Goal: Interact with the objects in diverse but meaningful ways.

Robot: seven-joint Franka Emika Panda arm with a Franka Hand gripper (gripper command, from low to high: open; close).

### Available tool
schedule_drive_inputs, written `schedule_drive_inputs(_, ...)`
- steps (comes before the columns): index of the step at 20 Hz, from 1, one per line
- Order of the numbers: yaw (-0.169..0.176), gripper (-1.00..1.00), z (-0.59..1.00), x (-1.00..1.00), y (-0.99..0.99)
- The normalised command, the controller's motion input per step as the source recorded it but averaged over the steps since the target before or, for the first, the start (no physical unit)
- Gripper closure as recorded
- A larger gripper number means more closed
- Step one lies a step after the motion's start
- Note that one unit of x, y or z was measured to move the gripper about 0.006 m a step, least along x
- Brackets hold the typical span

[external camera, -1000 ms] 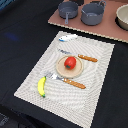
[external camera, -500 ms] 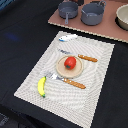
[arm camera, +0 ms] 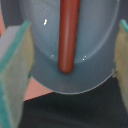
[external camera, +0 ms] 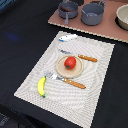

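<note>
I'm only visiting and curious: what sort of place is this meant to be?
Probably a pretend dining table built from toys: a placemat with a tomato on a small plate, a banana beside it, and grey pots on a board behind.

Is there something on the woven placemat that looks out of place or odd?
Mostly tidy. The red round tomato sits on the round wooden plate; only the white-and-blue fish-like piece lies askew across the beige woven placemat's far edge.
</note>
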Motion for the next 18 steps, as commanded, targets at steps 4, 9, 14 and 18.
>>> schedule_drive_inputs(4,-0.013,-1.0,0.95,0.04,-0.12)
schedule_drive_inputs(9,-0.005,-1.0,0.84,0.48,-0.52)
schedule_drive_inputs(14,0.0,-1.0,0.56,0.68,-0.55)
schedule_drive_inputs(18,0.0,-1.0,0.3,0.68,-0.53)
